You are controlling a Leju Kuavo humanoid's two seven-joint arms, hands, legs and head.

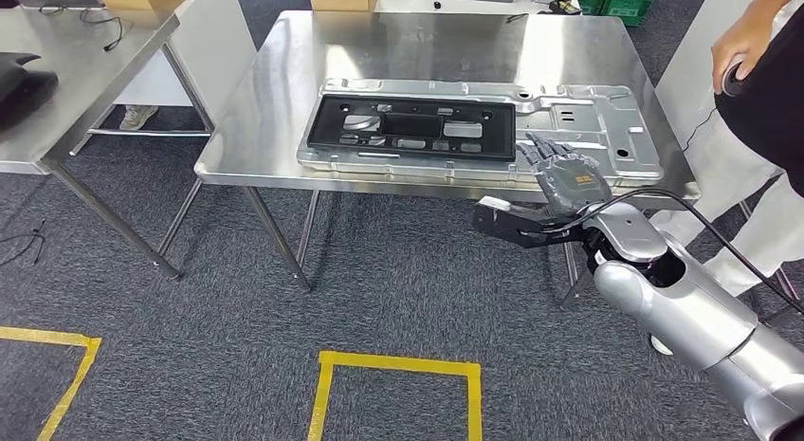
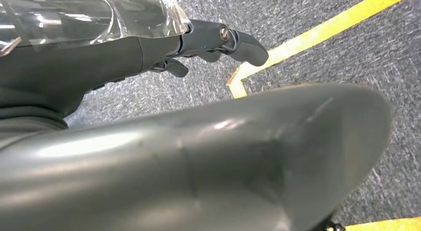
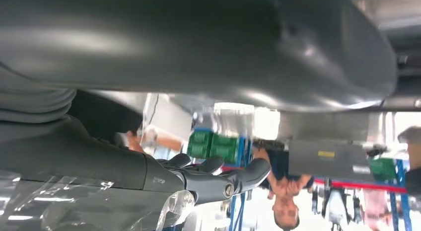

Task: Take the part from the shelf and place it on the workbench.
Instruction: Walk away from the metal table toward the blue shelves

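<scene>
Nearest me, my right hand [image 1: 566,175] hangs at the near edge of the worktop [image 1: 256,128], toward its right end, fingers spread apart and holding nothing, just touching or overlapping the near rim of the part [image 1: 569,114]. That part, a long silver panel with a black frame [image 1: 414,128] set in its left half, lies flat on the worktop with its long axis running left to right along the near edge, bare steel beyond it. I see carpet and yellow tape [image 2: 317,35] past my left hand [image 2: 218,39], whose fingers I cannot tell apart or together; a person [image 1: 758,90] stands close at the right.
</scene>
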